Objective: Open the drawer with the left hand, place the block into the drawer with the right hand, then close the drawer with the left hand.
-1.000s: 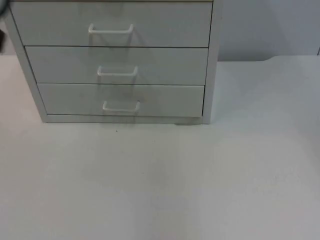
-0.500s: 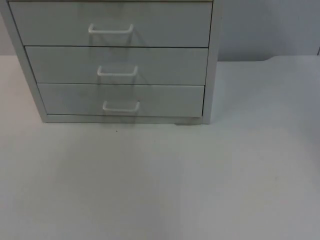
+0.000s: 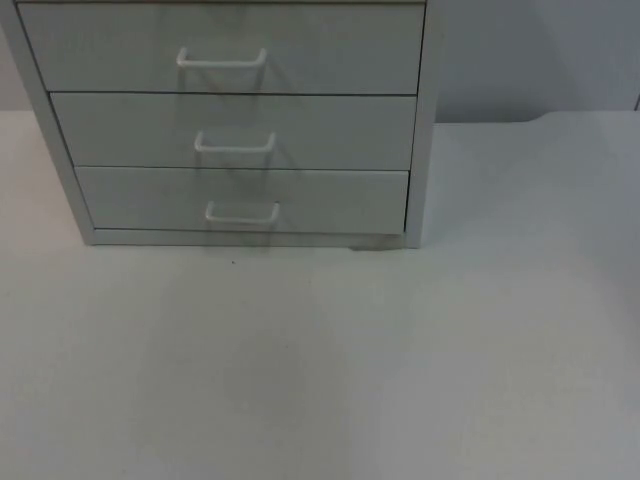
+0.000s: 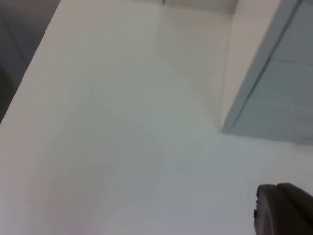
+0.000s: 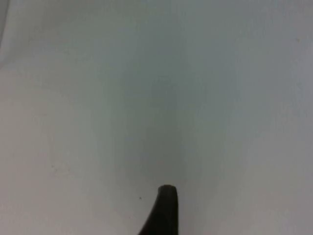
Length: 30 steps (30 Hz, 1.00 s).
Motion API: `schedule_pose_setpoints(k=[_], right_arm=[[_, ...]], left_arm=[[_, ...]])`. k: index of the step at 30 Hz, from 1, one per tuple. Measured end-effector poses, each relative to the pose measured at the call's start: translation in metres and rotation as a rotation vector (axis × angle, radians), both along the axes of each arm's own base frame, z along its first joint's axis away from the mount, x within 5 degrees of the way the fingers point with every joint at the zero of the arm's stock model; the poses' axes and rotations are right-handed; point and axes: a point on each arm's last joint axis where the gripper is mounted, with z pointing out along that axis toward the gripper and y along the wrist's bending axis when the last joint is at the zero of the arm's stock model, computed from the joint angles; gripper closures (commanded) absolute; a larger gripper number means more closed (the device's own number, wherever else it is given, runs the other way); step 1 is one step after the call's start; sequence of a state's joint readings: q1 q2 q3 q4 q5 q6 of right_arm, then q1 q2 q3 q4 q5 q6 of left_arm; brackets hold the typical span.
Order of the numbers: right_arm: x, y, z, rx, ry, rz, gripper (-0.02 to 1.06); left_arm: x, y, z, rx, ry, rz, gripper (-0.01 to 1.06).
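A white cabinet [image 3: 425,120] with three drawers stands at the back left of the table. The top drawer [image 3: 330,50], middle drawer [image 3: 330,132] and bottom drawer [image 3: 330,200] are all closed, each with a white bar handle, such as the top handle [image 3: 221,58]. My left gripper [image 4: 283,211] hovers over bare table beside the cabinet's front corner [image 4: 230,122], apart from it. My right gripper [image 5: 164,210] hangs over plain white table, with nothing near it.
The white table top [image 3: 320,360] spreads wide in front of the cabinet and to its right. The grey partition wall [image 3: 530,60] closes the back. The table's edge [image 4: 29,83] runs beside a dark drop-off.
A dark bit of the left arm at the top view's upper left edge has moved out of the picture. The drawers have not moved.
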<state>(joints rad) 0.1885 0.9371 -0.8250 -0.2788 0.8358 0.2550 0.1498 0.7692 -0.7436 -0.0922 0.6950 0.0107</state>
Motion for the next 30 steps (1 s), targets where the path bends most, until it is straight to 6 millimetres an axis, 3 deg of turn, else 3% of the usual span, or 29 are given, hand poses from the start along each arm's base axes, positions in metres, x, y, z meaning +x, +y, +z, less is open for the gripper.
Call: schedule_pose_setpoints(k=[5,6,11,12,16,23,30], right_arm=[[-0.027,0.009,0.023,0.007,-0.151,0.122,0.31],[-0.027,0.009,0.023,0.007,-0.151,0.122,0.31],[-0.065,0.006,0.044,0.072,-0.305,0.183,0.31],[-0.065,0.006,0.044,0.072,-0.305,0.183,0.31],[-0.098,-0.003,0.052,0.129,-0.386,0.186,0.31],[-0.14,-0.017,0.05,0.124,-0.43,0.205,0.31],[-0.171,-0.016,0.026,0.143,-0.454,0.345,0.31]], left_arm=[[-0.047,-0.01,0.019,0.012,-0.127,-0.035,1.05],[-0.047,-0.01,0.019,0.012,-0.127,-0.035,1.05],[-0.093,-0.018,0.026,0.045,-0.225,-0.059,1.05],[-0.093,-0.018,0.026,0.045,-0.225,-0.059,1.05],[-0.122,-0.024,0.026,0.056,-0.291,-0.1,1.05],[-0.153,-0.028,0.023,0.059,-0.371,-0.169,1.05],[-0.183,-0.029,0.015,0.075,-0.44,-0.175,1.05]])
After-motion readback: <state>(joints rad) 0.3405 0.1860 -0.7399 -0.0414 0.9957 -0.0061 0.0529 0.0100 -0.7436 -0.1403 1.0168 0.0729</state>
